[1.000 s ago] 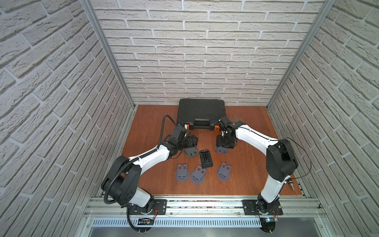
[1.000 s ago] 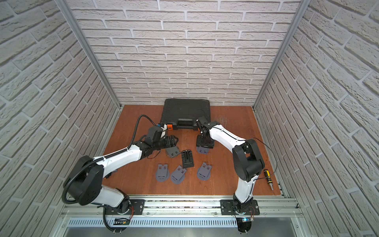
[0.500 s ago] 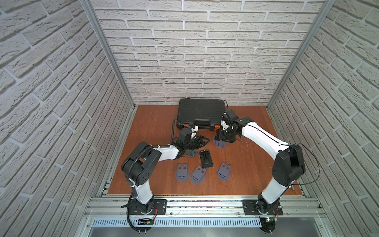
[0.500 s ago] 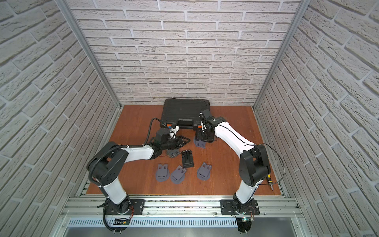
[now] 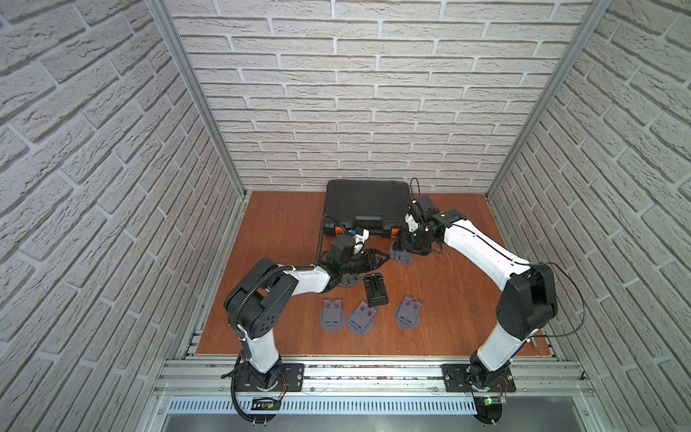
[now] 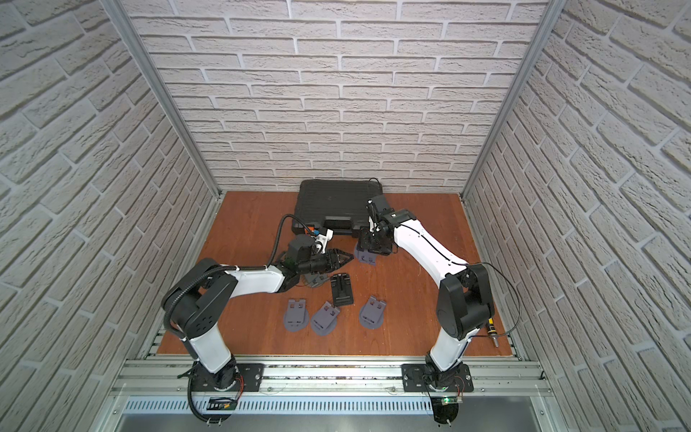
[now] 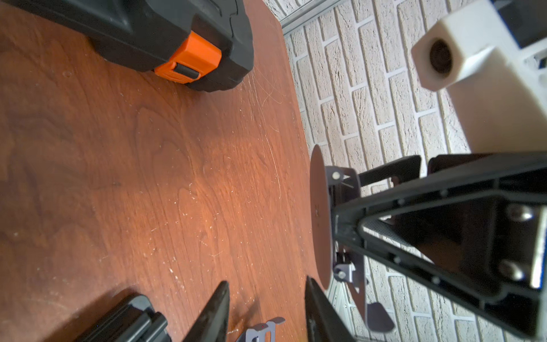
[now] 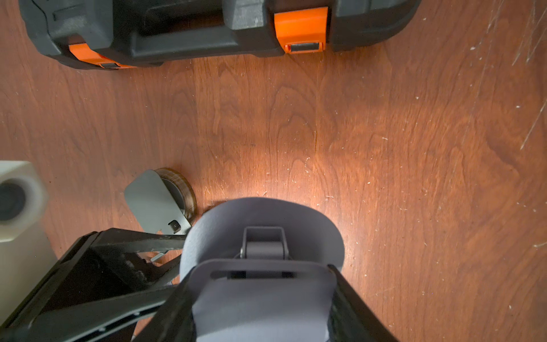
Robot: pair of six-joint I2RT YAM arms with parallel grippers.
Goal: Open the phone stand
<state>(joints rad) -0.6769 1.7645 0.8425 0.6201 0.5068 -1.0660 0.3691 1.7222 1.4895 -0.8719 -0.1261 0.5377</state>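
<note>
My right gripper is shut on a grey phone stand, held just in front of the black case. In the right wrist view the fingers clamp its upper plate, and its round base hangs out ahead on the hinge. My left gripper reaches in from the left, its tips close beside the base's edge. In the left wrist view that gripper is open with nothing between the fingers, and the phone stand shows edge-on just past them.
A black case with orange latches lies at the back. Another grey stand lies under my left wrist, a black one beside it, and three grey ones nearer the front. A screwdriver lies at the right edge.
My left gripper has moved right, up to the stand in my right gripper, and its jaws have narrowed. The left elbow has folded back. The right gripper has shifted slightly toward the case.
</note>
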